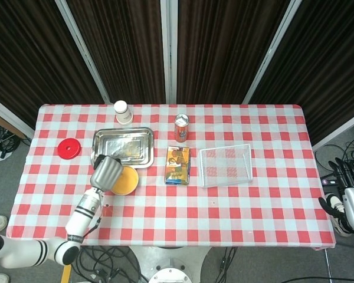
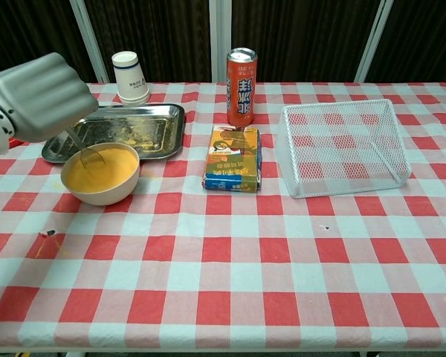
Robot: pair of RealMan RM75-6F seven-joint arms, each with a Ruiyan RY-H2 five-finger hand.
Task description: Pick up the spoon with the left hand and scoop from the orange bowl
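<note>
the fingers of the left hand (image 2: 37, 97) are curled around the handle of the spoon (image 2: 83, 151), whose thin stem runs down from under the hand into the orange bowl (image 2: 101, 174); the tip sits in the orange fill at about 10 o'clock of the bowl, and how much is loaded on it cannot be told. in the head view the hand (image 1: 107, 172) overlaps the bowl's (image 1: 127, 180) 9 o'clock edge.

judging from this, the main risk is a spill: the stem is steeply tilted, so any lift with the spoon still angled could drop the fill onto the checked surface (image 2: 230, 253). a hard sideways drag could also push the light bowl toward the metal tray (image 2: 145, 128) just beside it at 12 o'clock, or tip its rim. the grip looks far up the handle, so the spoon might pivot in the fingers.

the right hand (image 1: 349, 203) hangs off the surface at 3 o'clock, holding nothing, fingers apart.
</note>
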